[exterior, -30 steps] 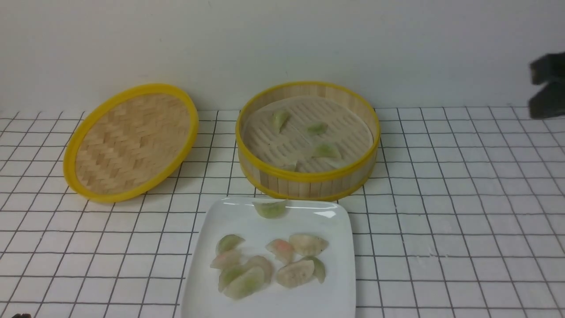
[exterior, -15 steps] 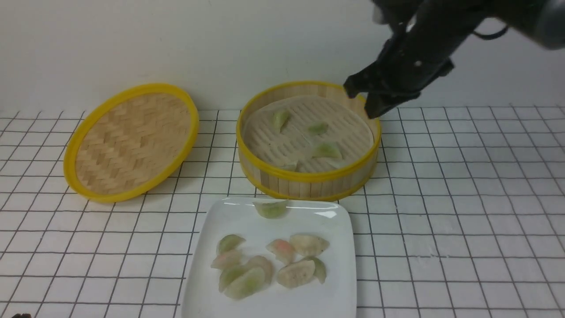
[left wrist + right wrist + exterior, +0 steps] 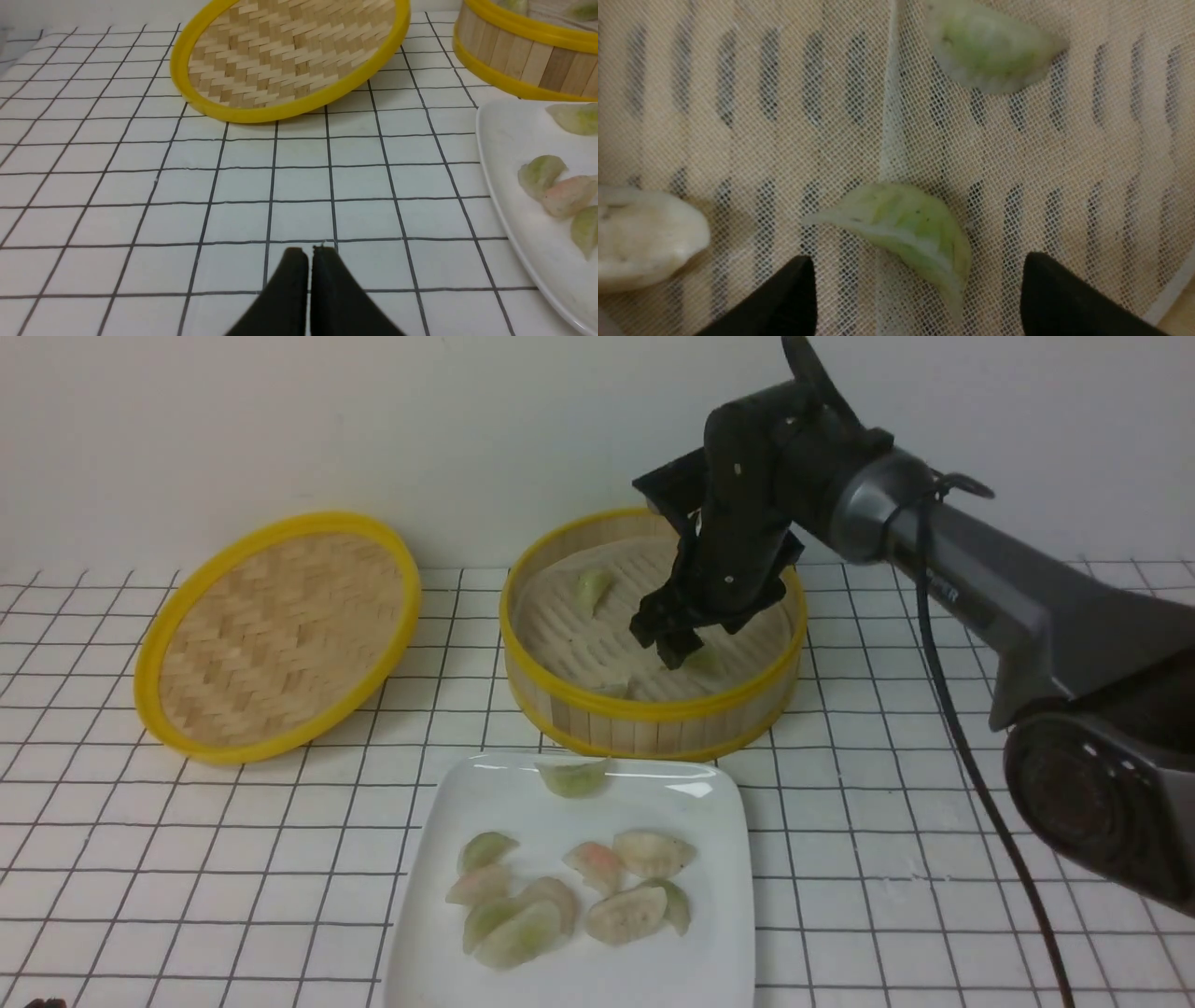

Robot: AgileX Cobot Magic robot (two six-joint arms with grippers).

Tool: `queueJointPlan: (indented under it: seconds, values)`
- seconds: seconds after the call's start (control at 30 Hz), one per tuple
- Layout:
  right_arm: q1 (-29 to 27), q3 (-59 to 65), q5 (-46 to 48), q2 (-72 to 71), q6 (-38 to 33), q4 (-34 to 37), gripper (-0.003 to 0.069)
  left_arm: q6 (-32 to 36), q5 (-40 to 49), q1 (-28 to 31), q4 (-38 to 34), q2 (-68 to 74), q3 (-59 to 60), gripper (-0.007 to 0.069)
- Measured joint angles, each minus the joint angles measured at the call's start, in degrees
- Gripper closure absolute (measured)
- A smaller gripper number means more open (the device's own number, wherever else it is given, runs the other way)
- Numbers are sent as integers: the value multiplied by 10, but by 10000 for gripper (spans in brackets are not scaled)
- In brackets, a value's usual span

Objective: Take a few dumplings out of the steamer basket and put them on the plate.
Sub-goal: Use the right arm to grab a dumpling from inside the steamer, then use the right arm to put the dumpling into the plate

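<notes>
Left gripper (image 3: pixel 309 253) pressed together, parked near left. Woven yellow-rimmed lid (image 3: pixel 275 635) set aside far left. Glossy white plate (image 3: pixel 425 859) placed near of bamboo steamer basket (image 3: pixel 653 711): short carry. Right gripper (image 3: pixel 670 651) spread astride pale green dumpling (image 3: pixel 906 228) inside basket.

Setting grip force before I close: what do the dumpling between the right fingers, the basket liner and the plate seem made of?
Dumpling: translucent, slightly glossy skin with green showing through; soft dough or a rubbery replica, unclear. Liner: matte fine-mesh cloth; the weave shows close up. Plate: glossy white with sharp rim highlights; ceramic or melamine, can't tell.
</notes>
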Motion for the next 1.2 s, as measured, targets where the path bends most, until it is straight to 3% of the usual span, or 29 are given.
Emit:
queueJointPlan:
  seconds: [0.07, 0.13, 0.2, 0.3, 0.33, 0.5, 0.7, 0.93, 1.0, 1.07, 1.13, 1.2]
  values:
    - [0, 0, 0, 10, -2, -5, 119, 0, 0, 0, 0, 0, 0, 631]
    - [0, -1, 0, 18, -3, -2, 168, 0, 0, 0, 0, 0, 0, 631]
    - [0, -3, -1, 18, -4, -1, 286, 0, 0, 0, 0, 0, 0, 631]
    - [0, -11, 1, 17, -4, -2, 533, 0, 0, 0, 0, 0, 0, 631]
    - [0, -16, 2, 14, -4, -1, 556, 0, 0, 0, 0, 0, 0, 631]
    - [0, -1, 2, -63, 9, 22, 552, 0, 0, 0, 0, 0, 0, 631]
    - [13, 203, -3, -270, 4, 105, 552, 0, 0, 0, 0, 0, 0, 631]
    - [70, 373, -14, -291, -8, 177, 537, 0, 0, 0, 0, 0, 0, 631]
    - [81, 376, -19, -278, -8, 178, 505, 0, 0, 0, 0, 0, 0, 631]
    - [91, 372, -20, -265, -8, 179, 423, 0, 0, 0, 0, 0, 0, 631]
    - [96, 354, -16, -257, -8, 179, 282, 0, 0, 0, 0, 0, 0, 631]
    - [96, 331, -18, -256, -8, 172, 188, 0, 0, 0, 0, 0, 0, 631]
